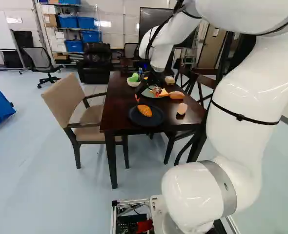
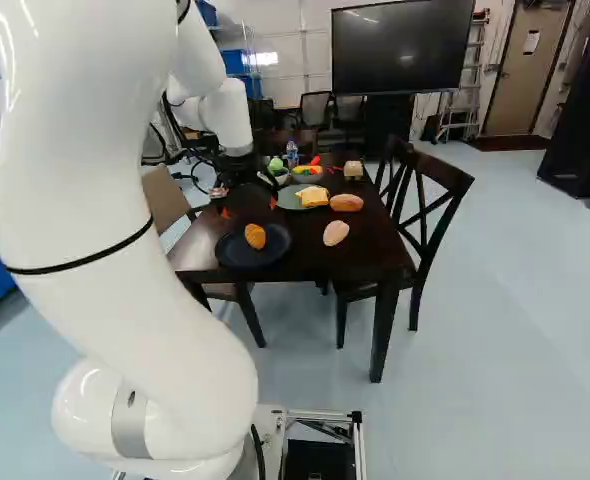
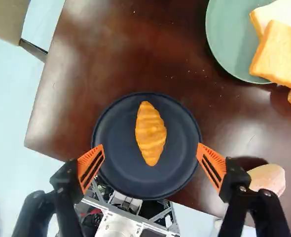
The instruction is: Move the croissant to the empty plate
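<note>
My gripper (image 2: 248, 208) hangs over the near part of the table, above the dark plate. In the wrist view the gripper (image 3: 150, 155) stands open, its orange pads wide apart, with nothing held. The croissant (image 3: 150, 133) lies on the dark round plate (image 3: 118, 170), a little ahead of the line between the fingertips. Past the dark plate is a green plate (image 3: 229, 44) with bread slices (image 3: 278, 54) on it. No plate without food shows clearly.
A pale roll (image 3: 269, 178) lies on the table (image 1: 119, 117) beside the dark plate, and a browner roll (image 2: 346, 203) near the green plate. Bowls (image 2: 307, 175) and a bottle (image 2: 292, 154) stand farther back. Chairs flank the table, one beige (image 1: 68, 100), one dark wooden (image 2: 430, 215).
</note>
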Robot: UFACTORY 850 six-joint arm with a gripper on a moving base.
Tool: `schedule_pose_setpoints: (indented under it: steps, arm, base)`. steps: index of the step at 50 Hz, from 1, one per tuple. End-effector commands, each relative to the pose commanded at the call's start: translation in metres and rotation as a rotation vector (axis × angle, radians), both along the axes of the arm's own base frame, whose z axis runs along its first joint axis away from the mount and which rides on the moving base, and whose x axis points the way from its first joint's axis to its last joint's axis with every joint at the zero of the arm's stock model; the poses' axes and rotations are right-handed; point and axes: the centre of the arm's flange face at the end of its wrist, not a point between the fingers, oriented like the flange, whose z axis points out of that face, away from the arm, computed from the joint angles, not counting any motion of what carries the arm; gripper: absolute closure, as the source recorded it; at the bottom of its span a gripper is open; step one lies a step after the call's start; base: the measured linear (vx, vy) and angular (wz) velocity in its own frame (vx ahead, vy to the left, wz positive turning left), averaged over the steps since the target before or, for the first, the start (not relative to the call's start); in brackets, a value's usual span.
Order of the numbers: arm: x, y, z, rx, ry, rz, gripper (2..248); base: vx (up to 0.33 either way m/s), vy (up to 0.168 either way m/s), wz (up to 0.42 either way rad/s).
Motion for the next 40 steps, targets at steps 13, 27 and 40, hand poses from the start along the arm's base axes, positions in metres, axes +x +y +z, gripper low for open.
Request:
schedule_pose_setpoints:
  steps: [13, 27, 40]
  arm:
    - [-0.005, 0.000, 0.018, 0.023, 0.008, -0.010, 3]
    - [-0.008, -0.007, 0.038, 0.049, -0.026, -0.042, 3]
    - [-0.013, -0.015, 0.056, 0.054, -0.063, -0.060, 3]
  base:
    - [0.000, 0.000, 0.000]
    - [0.000, 0.000, 0.000]
    - [0.000, 0.000, 0.000]
